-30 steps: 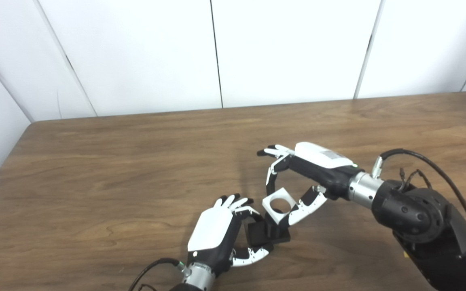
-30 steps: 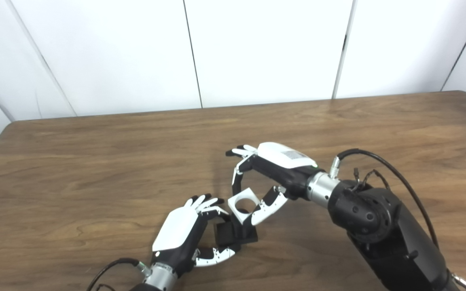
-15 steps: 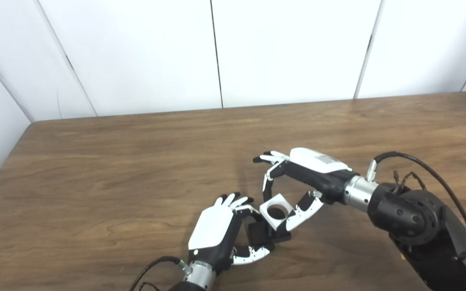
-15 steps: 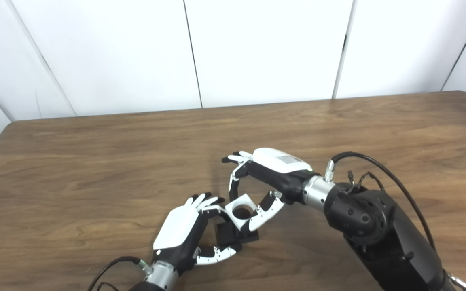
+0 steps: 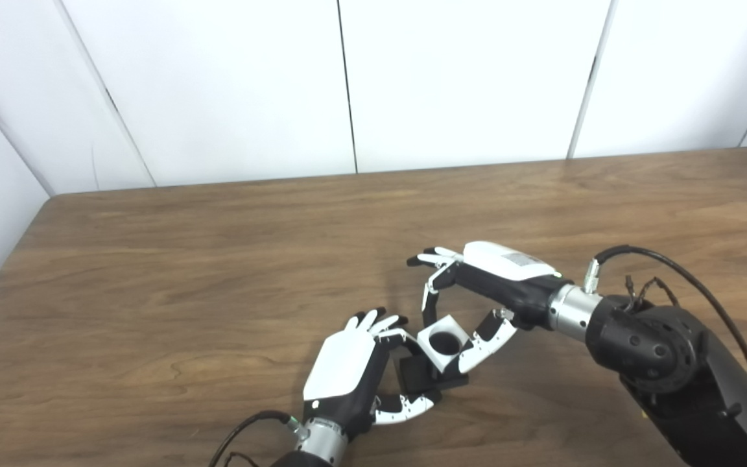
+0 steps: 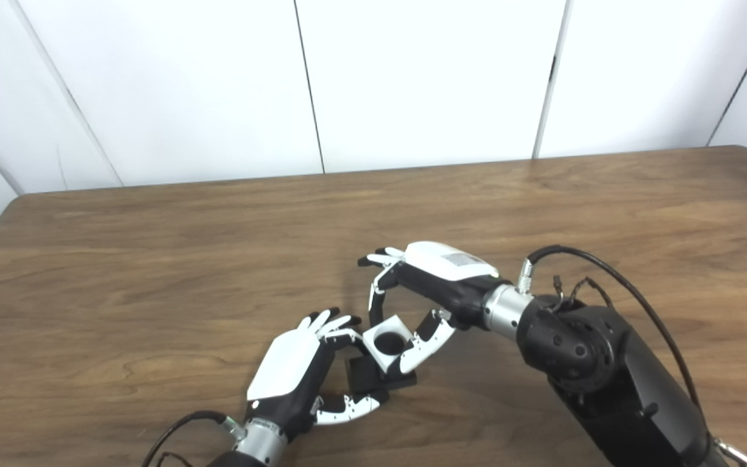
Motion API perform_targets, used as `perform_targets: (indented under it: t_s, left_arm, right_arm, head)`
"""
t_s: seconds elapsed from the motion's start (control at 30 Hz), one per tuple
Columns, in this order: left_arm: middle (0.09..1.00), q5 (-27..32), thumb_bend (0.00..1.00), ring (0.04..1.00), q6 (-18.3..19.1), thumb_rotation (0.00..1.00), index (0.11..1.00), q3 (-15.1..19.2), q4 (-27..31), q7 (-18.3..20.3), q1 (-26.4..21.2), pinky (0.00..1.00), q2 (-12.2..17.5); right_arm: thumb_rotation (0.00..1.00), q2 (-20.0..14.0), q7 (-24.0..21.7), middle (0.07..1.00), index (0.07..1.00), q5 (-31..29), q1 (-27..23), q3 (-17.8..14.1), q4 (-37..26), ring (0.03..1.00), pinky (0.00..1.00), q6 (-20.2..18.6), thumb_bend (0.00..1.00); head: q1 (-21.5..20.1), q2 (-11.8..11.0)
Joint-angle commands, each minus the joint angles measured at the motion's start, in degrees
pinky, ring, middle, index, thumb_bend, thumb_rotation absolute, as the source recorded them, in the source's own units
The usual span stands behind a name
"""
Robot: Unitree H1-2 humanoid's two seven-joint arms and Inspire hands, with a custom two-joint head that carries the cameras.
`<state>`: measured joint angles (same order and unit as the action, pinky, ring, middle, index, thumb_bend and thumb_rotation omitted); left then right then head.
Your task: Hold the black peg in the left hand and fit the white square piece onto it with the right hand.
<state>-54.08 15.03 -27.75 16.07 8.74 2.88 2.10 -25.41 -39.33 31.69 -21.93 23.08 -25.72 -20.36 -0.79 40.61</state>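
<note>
The black peg [image 5: 416,377] stands on its square black base on the wooden table [image 5: 218,259], near the front centre. My left hand [image 5: 351,373] is shut on that base from the left, thumb in front and fingers behind. The white square piece [image 5: 441,344], with a round hole through it, sits low over the peg, whose dark top shows inside the hole. My right hand [image 5: 477,295] is shut on the white piece from the right, thumb at its near corner and a finger at its far edge. The same scene appears in the right eye view, white piece [image 6: 389,343] included.
White wall panels [image 5: 347,84] rise behind the table's far edge. A black cable [image 5: 672,266] loops from my right wrist over the forearm. Bare wood stretches left, right and beyond both hands.
My right hand has come down and slightly left with the white square piece, lowering it over the peg so the hole now shows dark. The left hand has stayed in place.
</note>
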Motion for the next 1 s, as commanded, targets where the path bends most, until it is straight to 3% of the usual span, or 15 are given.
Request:
perform_targets:
  t_s: [0.0, 0.97]
  left_arm:
    - [0.885, -0.7, 0.61, 0.971, 0.5, 0.27, 0.611, -0.6, -0.3, 1.0, -0.5, 1.00, -0.4]
    - [0.886, -0.8, 0.61, 0.967, 1.1, 0.30, 0.610, -0.5, -0.1, 0.9, -1.0, 1.00, -1.0]
  right_arm:
    - [0.16, 0.0, 0.9, 0.955, 0.494, 0.0, -1.4, -0.7, -0.4, 1.000, 0.95, 1.5, 0.52]
    - [0.16, -0.4, 0.6, 0.958, 0.494, -0.5, -1.5, -0.5, 1.6, 1.000, 0.96, 2.4, 0.52]
  head:
    - [0.0, 0.1]
    - [0.2, 0.4]
